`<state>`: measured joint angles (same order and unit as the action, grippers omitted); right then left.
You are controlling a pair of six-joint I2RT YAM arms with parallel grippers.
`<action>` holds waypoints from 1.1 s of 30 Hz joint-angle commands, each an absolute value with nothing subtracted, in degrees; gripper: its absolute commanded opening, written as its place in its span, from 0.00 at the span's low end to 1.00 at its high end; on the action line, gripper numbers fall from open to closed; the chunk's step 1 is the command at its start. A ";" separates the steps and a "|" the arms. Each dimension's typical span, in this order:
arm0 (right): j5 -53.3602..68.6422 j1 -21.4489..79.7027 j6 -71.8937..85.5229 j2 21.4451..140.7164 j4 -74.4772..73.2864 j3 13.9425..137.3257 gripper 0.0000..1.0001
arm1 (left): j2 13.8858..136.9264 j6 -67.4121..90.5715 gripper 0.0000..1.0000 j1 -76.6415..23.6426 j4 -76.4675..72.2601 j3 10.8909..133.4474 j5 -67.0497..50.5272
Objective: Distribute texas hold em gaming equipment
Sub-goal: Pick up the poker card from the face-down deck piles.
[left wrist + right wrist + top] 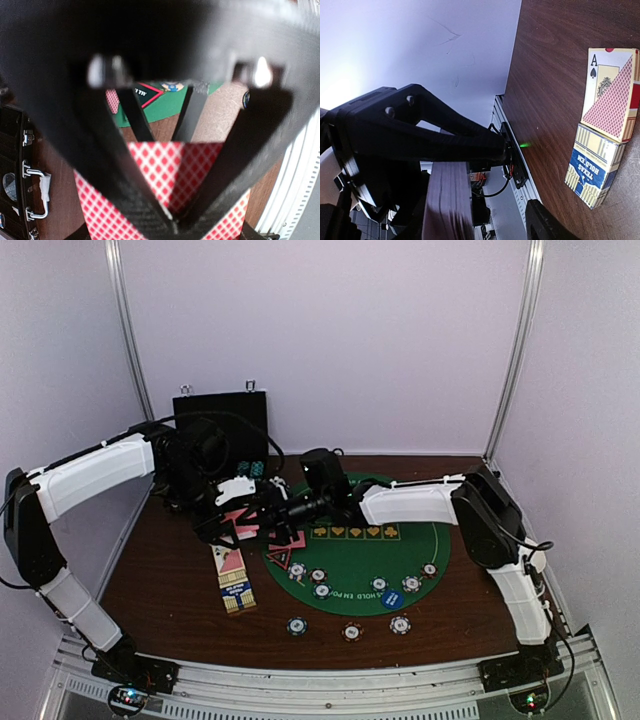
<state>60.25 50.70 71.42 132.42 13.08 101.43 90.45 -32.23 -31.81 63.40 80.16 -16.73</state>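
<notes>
My left gripper (236,519) is shut on a deck of pink-backed playing cards (170,165), held above the table's left side. In the right wrist view the deck (447,200) shows edge-on. My right gripper (273,520) reaches in from the right, open, its jaws either side of the deck; one finger (545,225) stands apart from the cards. Several striped poker chips (318,576) lie on the green mat (420,540), and three more (351,632) lie on the wood in front. A blue button (392,600) sits at the mat's near edge.
A card box (233,582) lies on the wood below the grippers, also in the right wrist view as the card box (605,130). The black case (220,430) stands open at the back left. A red-edged triangular marker (282,558) lies on the mat's left rim.
</notes>
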 commanded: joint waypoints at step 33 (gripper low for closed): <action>58.98 48.16 77.07 120.79 20.77 90.82 0.04 | 91.05 -31.99 0.23 -31.51 63.14 81.39 -15.44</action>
